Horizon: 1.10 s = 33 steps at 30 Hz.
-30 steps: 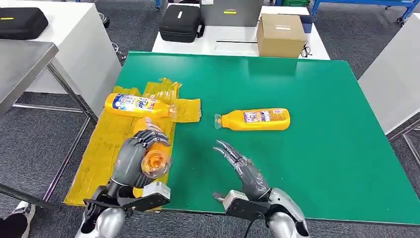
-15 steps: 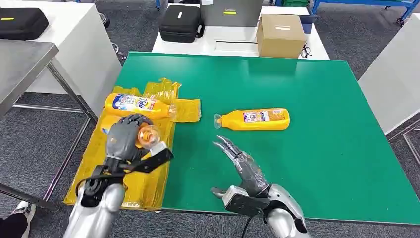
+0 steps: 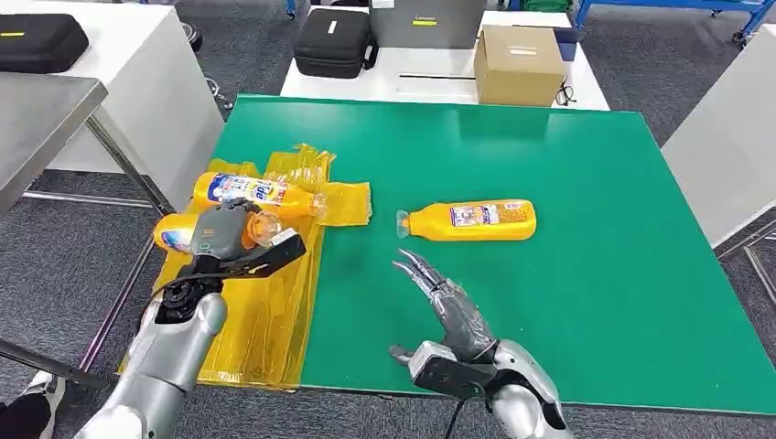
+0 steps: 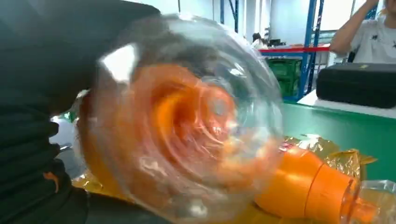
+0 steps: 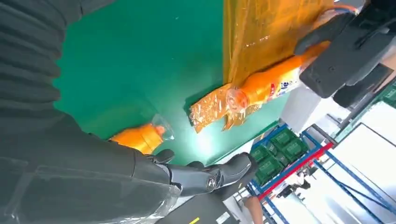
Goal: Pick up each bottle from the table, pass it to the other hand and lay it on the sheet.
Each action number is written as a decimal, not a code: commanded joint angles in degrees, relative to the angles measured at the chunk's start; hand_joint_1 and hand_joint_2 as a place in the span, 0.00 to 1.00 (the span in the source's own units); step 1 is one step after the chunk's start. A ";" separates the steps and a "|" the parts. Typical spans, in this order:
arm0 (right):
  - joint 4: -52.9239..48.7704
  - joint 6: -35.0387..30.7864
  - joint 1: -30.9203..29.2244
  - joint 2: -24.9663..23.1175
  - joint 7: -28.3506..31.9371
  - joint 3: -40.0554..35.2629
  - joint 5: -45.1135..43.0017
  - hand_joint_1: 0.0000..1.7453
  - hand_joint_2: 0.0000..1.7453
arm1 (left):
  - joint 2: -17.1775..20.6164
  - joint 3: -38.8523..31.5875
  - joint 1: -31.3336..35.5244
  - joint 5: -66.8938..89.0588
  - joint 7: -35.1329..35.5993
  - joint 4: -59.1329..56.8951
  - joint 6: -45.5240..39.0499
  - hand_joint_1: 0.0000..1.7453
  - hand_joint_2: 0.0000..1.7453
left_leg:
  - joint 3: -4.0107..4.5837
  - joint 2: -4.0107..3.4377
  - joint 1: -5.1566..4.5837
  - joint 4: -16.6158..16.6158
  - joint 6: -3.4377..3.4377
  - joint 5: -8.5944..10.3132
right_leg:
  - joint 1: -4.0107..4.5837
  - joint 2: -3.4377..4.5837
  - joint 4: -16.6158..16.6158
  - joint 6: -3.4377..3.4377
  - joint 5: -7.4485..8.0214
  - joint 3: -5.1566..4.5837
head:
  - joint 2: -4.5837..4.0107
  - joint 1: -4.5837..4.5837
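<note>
My left hand (image 3: 222, 236) grips an orange bottle (image 3: 174, 234) over the yellow sheet (image 3: 265, 302), fingers wrapped round its middle. The bottle lies roughly level, labelled end poking past the sheet's left edge, clear cap end (image 3: 267, 227) toward the sheet's centre. In the left wrist view the clear end (image 4: 187, 121) sits close to the lens and blurred; I cannot tell whether the bottle touches the sheet.

A second bottle (image 3: 258, 194) lies flat on the far part of the sheet, just beyond the held one, its cap toward the sheet's right edge. The right wrist view shows its neck and cap (image 5: 243, 95) resting on crumpled plastic.

A third bottle (image 3: 468, 220) lies on its side on the green table (image 3: 586, 274), well to the right of the sheet, cap pointing back toward the sheet.

My right hand (image 3: 448, 306) hovers over the table, to the right of the sheet and nearer me than the third bottle. Fingers are spread and extended, holding nothing.

Beyond the green table: a cardboard box (image 3: 519, 64) and a black case (image 3: 334, 42) on a white table.
</note>
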State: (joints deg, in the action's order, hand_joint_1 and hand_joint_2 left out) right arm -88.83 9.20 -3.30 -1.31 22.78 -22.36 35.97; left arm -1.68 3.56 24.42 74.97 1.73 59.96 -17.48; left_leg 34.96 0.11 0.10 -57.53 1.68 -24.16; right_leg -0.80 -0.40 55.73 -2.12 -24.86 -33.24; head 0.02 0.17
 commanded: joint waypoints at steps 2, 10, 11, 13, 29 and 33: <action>0.87 -2.38 -0.31 0.63 -2.26 -1.21 2.96 0.00 1.00 | -1.83 -1.80 3.76 -9.28 -9.62 -5.32 -3.03 0.00 1.00 | -0.15 0.10 0.08 -0.03 -0.09 -0.06 | 0.08 -0.08 -0.01 0.10 -0.08 0.19 | 0.00 0.00; 4.46 -8.14 -1.04 -0.48 -5.44 -1.48 11.11 0.00 1.00 | -2.37 -1.20 -3.68 -28.81 -22.06 8.07 1.09 0.00 1.00 | -0.14 -0.09 0.04 0.02 -0.06 -0.08 | 0.04 0.10 -0.04 0.06 -0.04 0.15 | 0.00 0.00; 5.15 -9.06 -1.60 -0.59 -6.10 -1.56 12.49 0.00 1.00 | -2.55 -0.93 -4.71 -30.59 -22.76 9.92 2.05 0.00 1.00 | -0.25 -0.12 0.06 0.01 -0.08 -0.13 | 0.06 0.13 -0.04 0.08 -0.08 0.26 | 0.00 0.02; 8.10 -12.36 -3.60 -1.22 -9.04 -1.90 17.36 0.00 1.00 | -2.30 0.04 -7.64 -35.95 -25.45 15.00 4.60 0.00 1.00 | -0.19 -0.21 0.07 0.01 -0.08 -0.12 | 0.07 0.23 -0.05 0.08 -0.03 0.18 | 0.00 -0.02; 29.44 -16.00 -19.43 -4.57 -11.94 -2.47 21.11 0.00 1.00 | -2.94 5.02 -16.87 -48.50 -31.28 29.49 15.86 0.00 1.00 | -0.14 -0.24 0.04 0.01 -0.05 -0.05 | 0.04 0.14 -0.03 0.05 -0.02 0.14 | 0.00 0.02; 29.58 -16.11 -19.54 -4.54 -12.05 -2.61 21.32 0.00 1.00 | -2.93 5.05 -16.88 -48.55 -31.40 29.53 16.00 0.00 1.00 | -0.10 -0.20 0.03 0.02 -0.04 -0.03 | 0.03 0.10 -0.02 0.04 -0.02 0.11 | 0.00 0.00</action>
State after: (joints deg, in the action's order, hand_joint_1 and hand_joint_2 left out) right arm -67.21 -6.32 -18.56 -5.51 10.82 -23.58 57.13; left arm -4.94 7.58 7.47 26.77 -29.64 89.02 -1.92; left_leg 34.97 -0.05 0.10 -57.53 1.68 -24.15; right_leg -0.79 -0.36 55.74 -2.12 -24.86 -33.23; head 0.02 0.17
